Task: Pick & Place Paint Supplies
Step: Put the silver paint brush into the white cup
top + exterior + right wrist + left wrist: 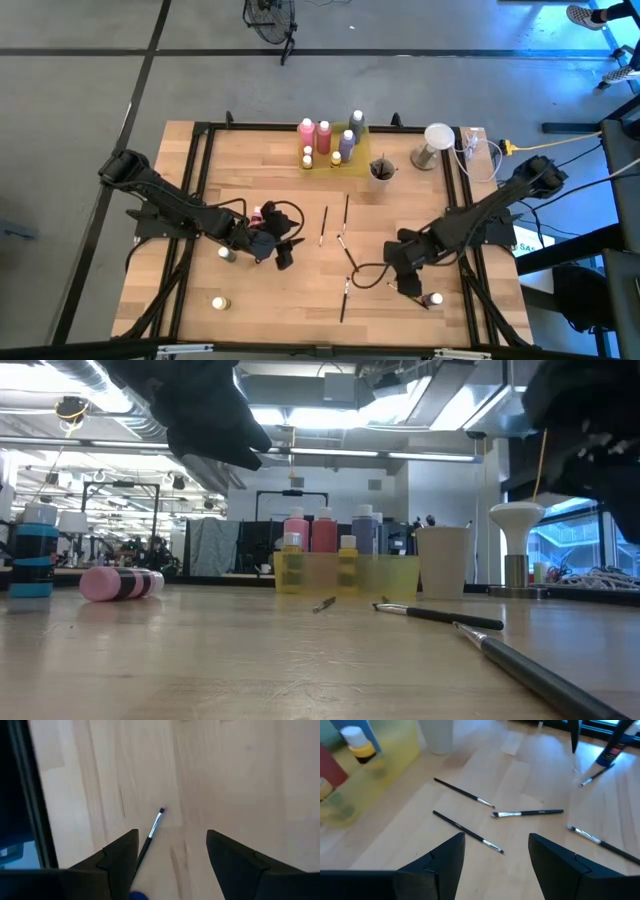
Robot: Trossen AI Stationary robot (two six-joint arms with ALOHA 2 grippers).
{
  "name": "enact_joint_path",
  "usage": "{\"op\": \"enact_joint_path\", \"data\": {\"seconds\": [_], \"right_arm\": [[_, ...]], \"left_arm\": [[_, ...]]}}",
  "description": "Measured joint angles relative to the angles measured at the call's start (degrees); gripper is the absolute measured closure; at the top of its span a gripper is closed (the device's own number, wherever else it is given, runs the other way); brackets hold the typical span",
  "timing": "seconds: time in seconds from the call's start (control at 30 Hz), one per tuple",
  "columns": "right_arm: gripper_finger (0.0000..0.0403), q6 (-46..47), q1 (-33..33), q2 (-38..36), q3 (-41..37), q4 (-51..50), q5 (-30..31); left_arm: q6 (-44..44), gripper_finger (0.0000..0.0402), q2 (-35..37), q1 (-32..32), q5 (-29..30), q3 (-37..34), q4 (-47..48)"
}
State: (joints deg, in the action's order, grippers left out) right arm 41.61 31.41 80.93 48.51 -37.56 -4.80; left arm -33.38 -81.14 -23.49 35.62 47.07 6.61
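Several thin dark paintbrushes with light tips lie flat and scattered on the wooden table's middle. My left gripper hovers open at their left, pointing toward them. A pink bottle lies on its side just beyond it. My right gripper hangs open over the near right of the table, pointing down. One brush lies on the wood below, near one finger, and I see no touch. Small pale-capped bottles stand near the front.
At the far middle a translucent yellow tray holds pink, purple and small yellow bottles. A cup with brushes stands to its right, then a white-topped stand. Black frame rails edge the table.
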Motion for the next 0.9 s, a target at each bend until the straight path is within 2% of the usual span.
{"op": "enact_joint_path", "data": {"seconds": [0.13,0.6,0.9], "right_arm": [[0.0168,3.0,1.0,3.3,0.0,1.9,-0.3],[0.0168,5.7,1.5,11.1,0.0,8.3,-0.4],[0.0168,7.5,2.1,14.0,0.0,9.6,0.3]], "left_arm": [[2.7,0.0188,0.0,0.0,1.1,0.0,0.0],[4.6,0.0188,0.0,0.0,-6.5,0.0,-0.5],[4.6,0.0188,0.0,0.0,-7.2,0.0,-0.7]]}}
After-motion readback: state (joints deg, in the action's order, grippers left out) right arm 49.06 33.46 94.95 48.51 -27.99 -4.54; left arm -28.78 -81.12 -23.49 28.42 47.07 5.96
